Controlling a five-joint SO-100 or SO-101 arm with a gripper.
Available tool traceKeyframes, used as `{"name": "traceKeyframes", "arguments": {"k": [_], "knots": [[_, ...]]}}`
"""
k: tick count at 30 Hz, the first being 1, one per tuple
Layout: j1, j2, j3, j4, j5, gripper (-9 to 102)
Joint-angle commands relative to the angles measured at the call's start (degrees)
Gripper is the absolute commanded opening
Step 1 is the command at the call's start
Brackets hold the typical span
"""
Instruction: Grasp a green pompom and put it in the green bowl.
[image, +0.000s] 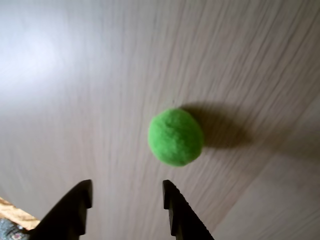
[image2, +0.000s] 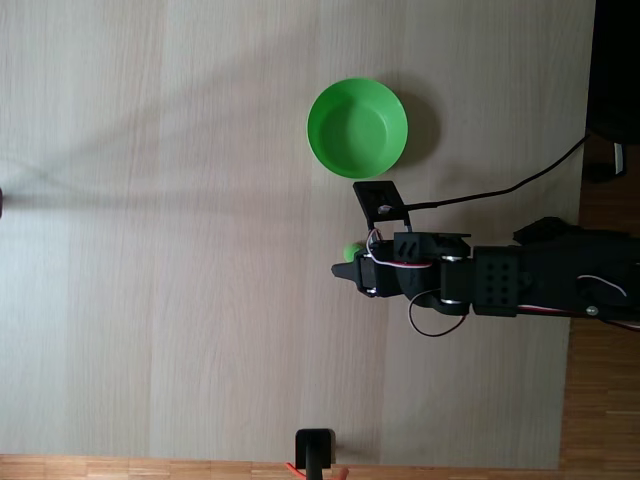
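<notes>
Jaws apart, gripper hovering just short of the green pompom; looks soft and light, so pinch it gently across the middle

Hobby robot bench, likely in a home or small lab.

Pale wood-grain tabletop set over a reddish plank floor; black arm with bare looping wires, a loose black cable trailing off the edge, a small black stand at the near rim.
</notes>
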Motion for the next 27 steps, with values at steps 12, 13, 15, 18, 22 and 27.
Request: {"name": "traceKeyframes", "arguments": {"k": [12, 13, 15, 18, 22, 27], "knots": [[3.60, 0.18, -1.85, 4.13, -2.20, 19], [4.39, 0.18, -1.93, 4.66, -2.29, 19], [5.10, 0.09, -1.93, 5.45, -2.37, 19], [4.57, -1.32, -1.93, 5.54, -2.37, 19], [4.31, -3.69, -2.55, 5.54, -2.37, 19], [4.39, -5.54, -2.64, 5.45, -2.37, 19]]}}
